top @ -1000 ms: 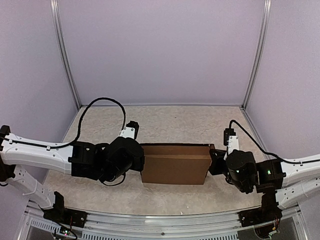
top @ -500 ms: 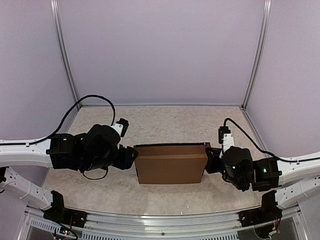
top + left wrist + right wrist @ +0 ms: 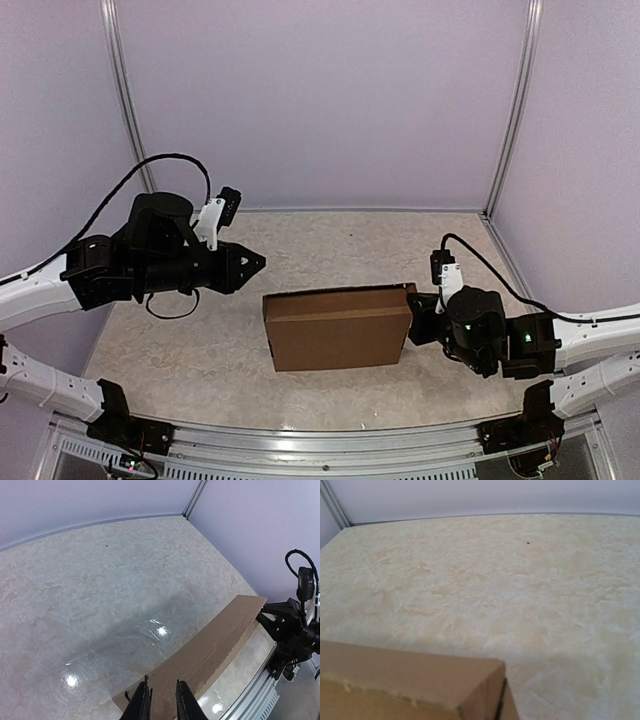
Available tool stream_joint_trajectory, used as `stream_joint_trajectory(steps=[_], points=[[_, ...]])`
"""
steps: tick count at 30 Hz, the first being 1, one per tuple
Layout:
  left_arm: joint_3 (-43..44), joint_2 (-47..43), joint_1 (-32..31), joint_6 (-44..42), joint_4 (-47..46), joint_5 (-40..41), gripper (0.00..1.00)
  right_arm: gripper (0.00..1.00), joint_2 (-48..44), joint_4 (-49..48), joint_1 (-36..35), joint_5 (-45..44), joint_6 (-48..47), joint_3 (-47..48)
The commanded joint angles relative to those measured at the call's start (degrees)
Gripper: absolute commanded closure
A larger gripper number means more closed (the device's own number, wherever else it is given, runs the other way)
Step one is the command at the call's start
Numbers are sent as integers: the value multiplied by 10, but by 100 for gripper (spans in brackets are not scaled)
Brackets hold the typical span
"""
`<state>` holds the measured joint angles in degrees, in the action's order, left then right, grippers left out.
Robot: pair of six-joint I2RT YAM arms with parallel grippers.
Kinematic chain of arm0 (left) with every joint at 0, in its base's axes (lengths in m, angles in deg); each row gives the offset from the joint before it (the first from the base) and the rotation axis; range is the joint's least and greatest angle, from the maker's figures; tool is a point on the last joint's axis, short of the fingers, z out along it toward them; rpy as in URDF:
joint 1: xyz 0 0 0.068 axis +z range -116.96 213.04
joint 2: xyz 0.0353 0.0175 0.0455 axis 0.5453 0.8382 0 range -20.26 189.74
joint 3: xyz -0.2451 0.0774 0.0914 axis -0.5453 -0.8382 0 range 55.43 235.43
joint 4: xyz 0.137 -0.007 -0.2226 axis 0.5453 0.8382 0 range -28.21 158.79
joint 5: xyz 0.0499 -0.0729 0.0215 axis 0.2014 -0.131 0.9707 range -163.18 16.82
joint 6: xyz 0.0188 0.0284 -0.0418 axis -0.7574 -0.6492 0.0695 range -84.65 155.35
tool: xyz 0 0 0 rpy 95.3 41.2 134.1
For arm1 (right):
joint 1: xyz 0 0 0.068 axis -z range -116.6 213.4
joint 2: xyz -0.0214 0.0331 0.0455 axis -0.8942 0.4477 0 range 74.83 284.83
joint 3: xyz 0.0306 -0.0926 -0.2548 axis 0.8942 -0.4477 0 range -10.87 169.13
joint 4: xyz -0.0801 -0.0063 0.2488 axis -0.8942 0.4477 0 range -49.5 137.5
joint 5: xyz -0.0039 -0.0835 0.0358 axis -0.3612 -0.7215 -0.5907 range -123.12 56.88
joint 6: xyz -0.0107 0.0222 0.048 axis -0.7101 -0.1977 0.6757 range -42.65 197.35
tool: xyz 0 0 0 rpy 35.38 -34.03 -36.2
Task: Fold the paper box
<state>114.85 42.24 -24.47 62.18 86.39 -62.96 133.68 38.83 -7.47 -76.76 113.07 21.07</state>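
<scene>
The table [image 3: 350,240] carries the paper box [image 3: 337,328] at its middle-front, closed up into a flat brown block. As far as we see from above, the lid is down.

Compared w/ one sec. ago the box has slid a bit to the left and turned a little. The left arm [image 3: 110,270], which was then pressed at the box's left end, has pulled away. It is now lifted and drawn back, well apart from the box. The right arm [image 3: 500,340] has followed the box leftward and sits at its right end.

We judge from this that the work on the left end is released and the folding is near its end. Prob. only the right end and the seating of the lid are left to check.

The left gripper [image 3: 255,262] has its fingers [image 3: 142,702] a narrow gap apart, w/ nothing btw. them. Its own camera shows the box's long edge lying below and beyond.

The right gripper [image 3: 410,318] is fully closed and touches the box's right end. Its own camera shows only the box's corner very close, no fingers. So we cannot tell if it pinches a flap edge or only pushes.
</scene>
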Motion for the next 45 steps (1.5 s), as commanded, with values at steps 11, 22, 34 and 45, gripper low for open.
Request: stream_joint_trajectory(steps=[11, 22, 34, 45], points=[[135, 167, 46, -32, -51, -135, 100, 100, 17, 50, 4, 52, -41, -20], [166, 195, -10, 55, -16, 80, 100, 100, 30, 43, 4, 20, -50, -17], [187, 249, -86, 118, -23, 212, 100, 100, 43, 64, 4, -12, -34, -7], [213, 299, -113, 149, -12, 232, 100, 100, 43, 64, 3, -17, -24, -15]])
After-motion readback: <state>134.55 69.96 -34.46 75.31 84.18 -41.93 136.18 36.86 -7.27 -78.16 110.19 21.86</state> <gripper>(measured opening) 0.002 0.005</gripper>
